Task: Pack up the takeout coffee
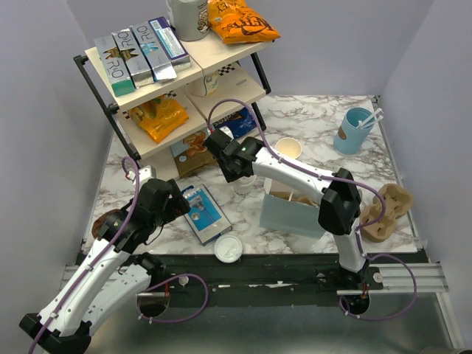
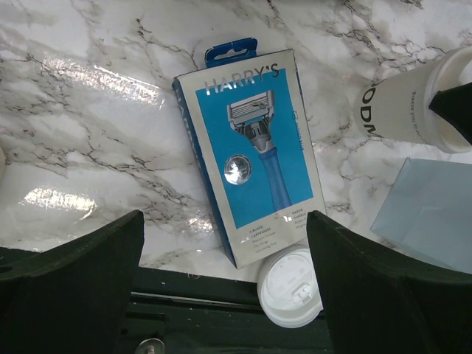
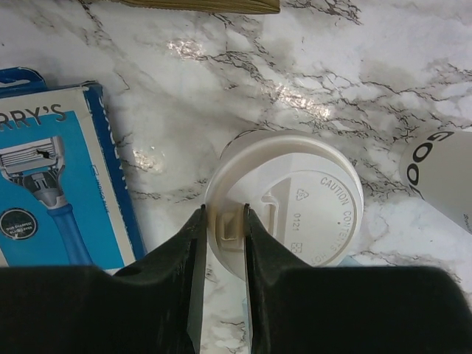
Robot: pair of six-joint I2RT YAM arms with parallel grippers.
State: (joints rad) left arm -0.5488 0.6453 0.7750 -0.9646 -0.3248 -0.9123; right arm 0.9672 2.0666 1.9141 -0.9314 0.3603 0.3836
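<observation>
The takeout coffee [image 3: 295, 206], a cream cup under a white sip lid, stands on the marble just left of the light blue paper bag [image 1: 291, 214]. My right gripper [image 3: 223, 221] is shut on the lid's rim at the sip spout, one finger inside the rim and one outside. From above, the right gripper [image 1: 240, 173] hides most of the cup. In the left wrist view the takeout coffee [image 2: 405, 103] shows at the upper right. My left gripper [image 2: 225, 287] is open over the marble, left of a razor box [image 2: 251, 147] and a loose white lid [image 2: 291, 287].
A lidless cream cup [image 1: 287, 147] stands behind the bag. A pulp cup carrier [image 1: 383, 210] lies at the right, and a blue mug [image 1: 355, 130] stands at the back right. A shelf rack [image 1: 169, 81] of boxes and snacks fills the back left.
</observation>
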